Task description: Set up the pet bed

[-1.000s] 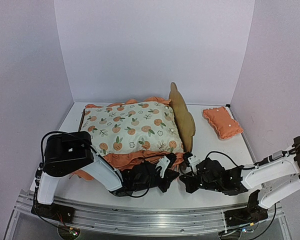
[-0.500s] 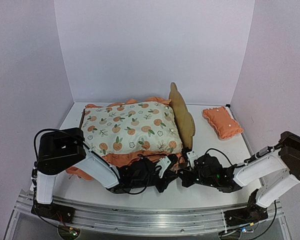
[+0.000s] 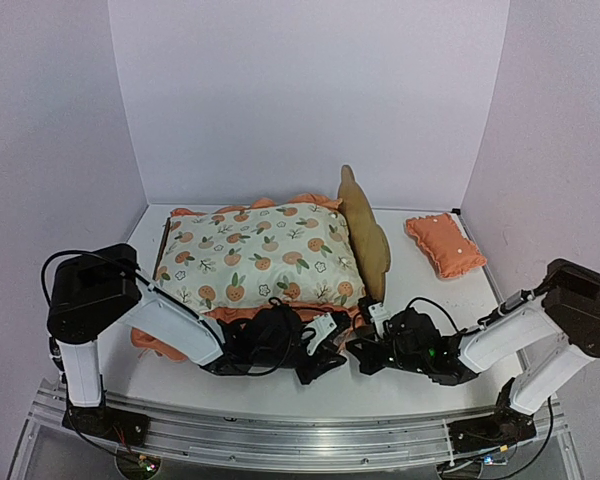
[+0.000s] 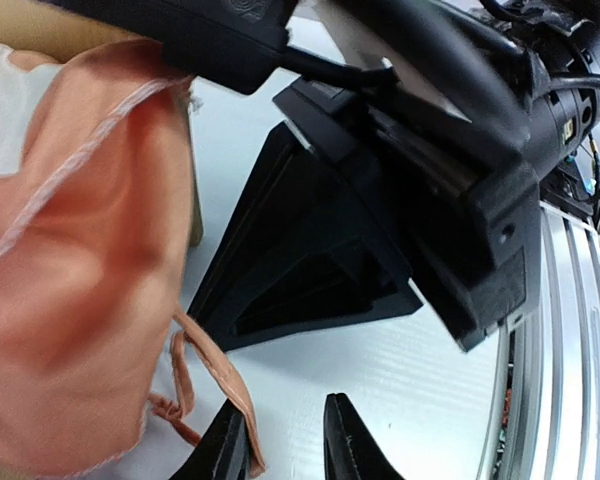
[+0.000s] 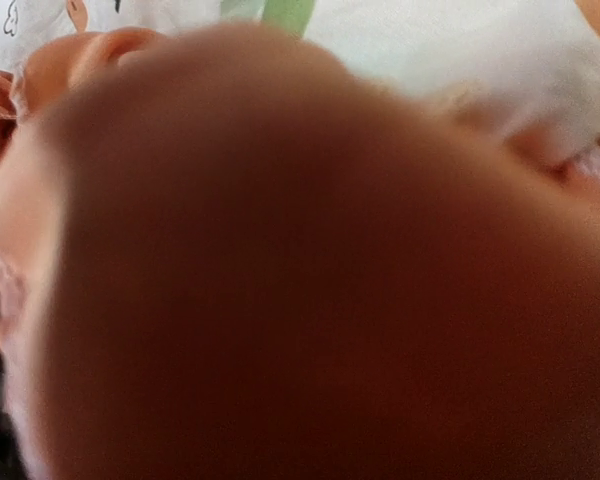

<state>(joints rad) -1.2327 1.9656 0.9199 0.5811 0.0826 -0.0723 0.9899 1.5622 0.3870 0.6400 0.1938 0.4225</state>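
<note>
— How are the fingers of the left gripper (image 4: 285,445) found?

— They are seen slightly apart, with bare desk (image 4: 380,380) showing between them. A loose strand of the orange ruffle (image 4: 80,280) is laid along the inner side of one finger, but it is not pinched.

— And the right gripper (image 3: 360,350)?

— It is closed together, just to the right of the left gripper. Its own camera is smothered by blurred orange and white cloth, so whether fabric is caught in it cannot be told.

— Where is the pet bed (image 3: 366,240) placed?

— It is set on the desk just beyond both grippers. Only its plywood headboard (image 3: 360,215) is seen, upright beyond the right gripper. The rest is covered by the orange-print mattress pad (image 3: 260,255), spread beyond the left gripper.

— Is anything else noted?

— A small orange pillow (image 3: 445,243) is laid beyond and to the right of the right gripper, apart from the bed.
</note>
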